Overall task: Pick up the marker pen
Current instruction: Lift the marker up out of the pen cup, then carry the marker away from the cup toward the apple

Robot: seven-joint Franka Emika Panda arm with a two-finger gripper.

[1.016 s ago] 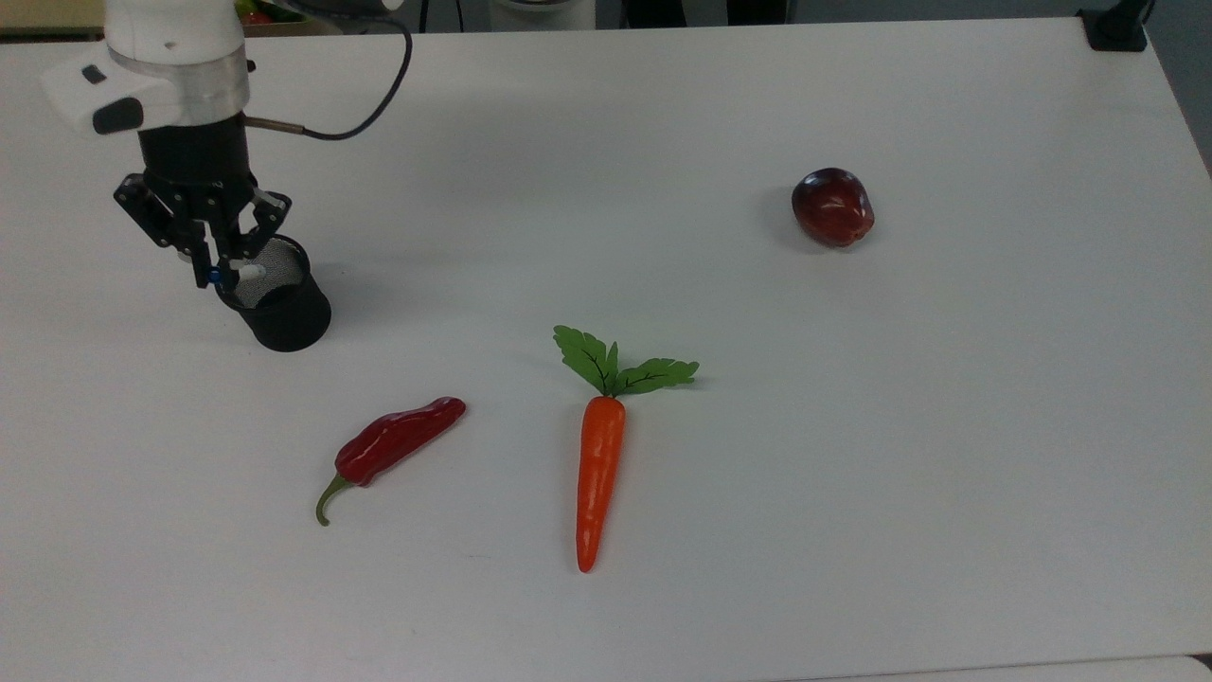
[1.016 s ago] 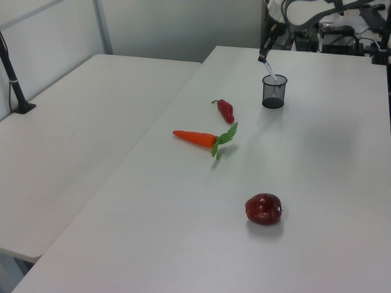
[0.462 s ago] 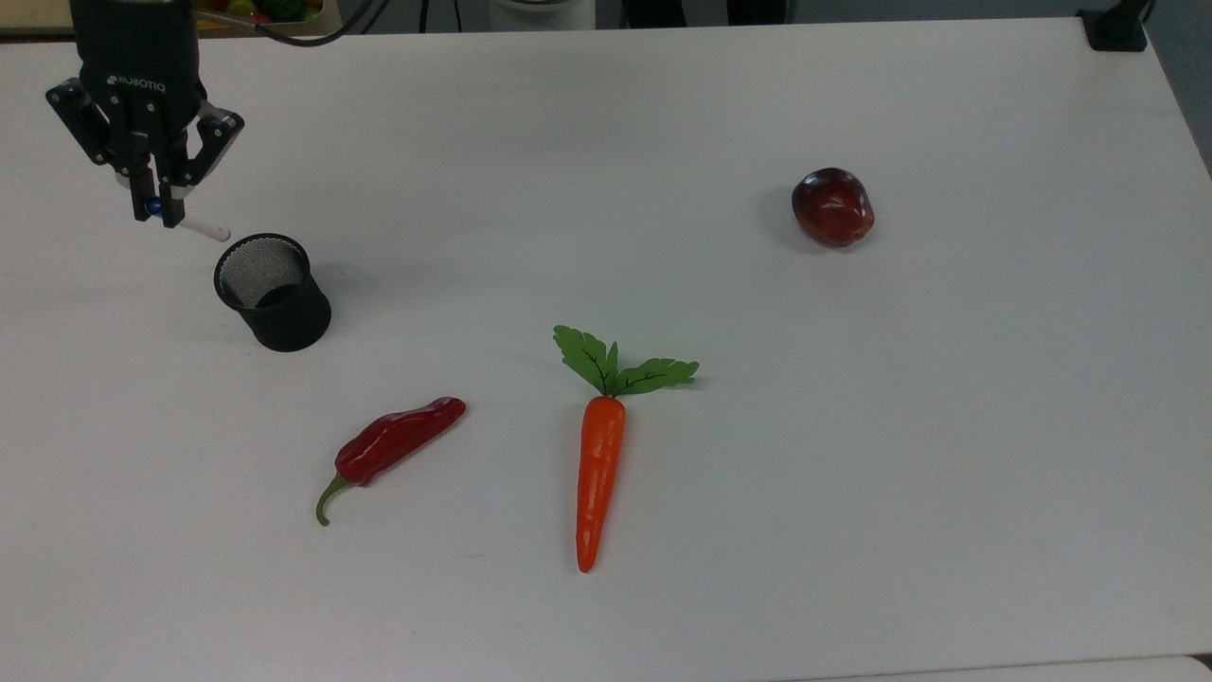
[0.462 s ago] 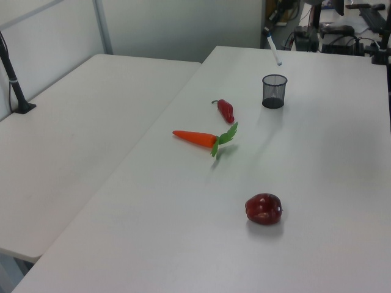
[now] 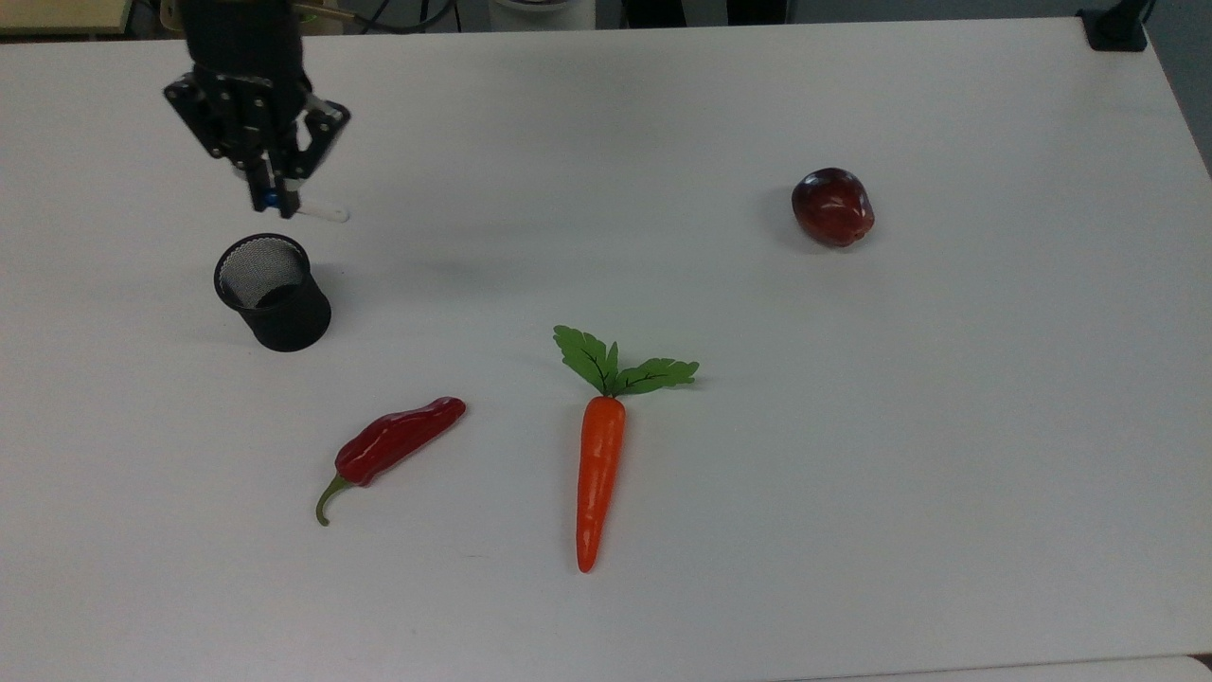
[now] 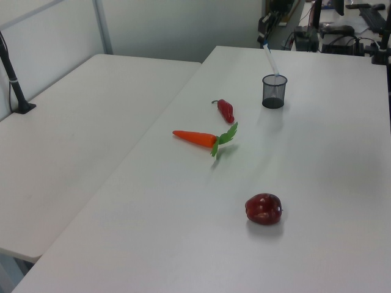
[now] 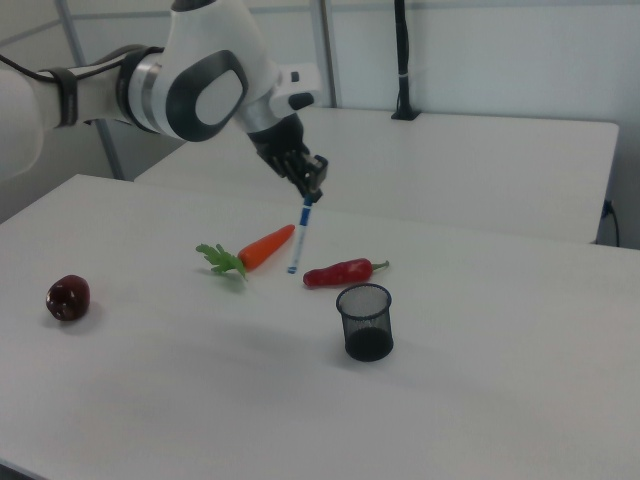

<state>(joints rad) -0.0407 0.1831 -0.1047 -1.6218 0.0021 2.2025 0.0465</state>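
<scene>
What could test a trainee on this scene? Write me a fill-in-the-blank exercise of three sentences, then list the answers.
1. The gripper has its jaws shut on the slim white marker pen by its ____ end, which is blue.
2. The marker pen hangs in the air, lifted clear of the black mesh ____.
3. In the top view, the red chili pepper lies on the white table to the ____ of the orange carrot.

Missing words: upper; cup; left
</scene>
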